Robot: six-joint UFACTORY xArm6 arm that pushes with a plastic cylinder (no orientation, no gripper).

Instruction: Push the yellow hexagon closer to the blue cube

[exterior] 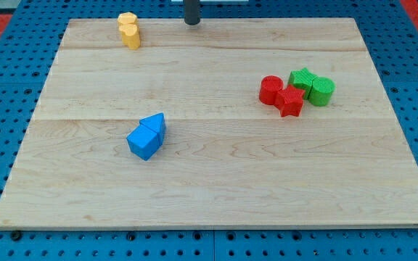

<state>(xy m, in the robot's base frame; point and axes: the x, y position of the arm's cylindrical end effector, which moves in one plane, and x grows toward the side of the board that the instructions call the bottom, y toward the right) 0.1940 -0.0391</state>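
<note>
The yellow hexagon (127,19) lies at the view's top left of the wooden board (216,181), touching a second yellow block (130,35) just below it. The blue cube (144,142) sits left of centre, touching a blue triangular block (154,123) above it. My tip (192,22) is at the view's top edge, to the right of the yellow blocks and well apart from them, far above the blue cube.
At the view's right stands a cluster: a red cylinder (271,89), a red star block (291,101), a green star block (302,80) and a green cylinder (322,90). A blue pegboard (6,80) surrounds the board.
</note>
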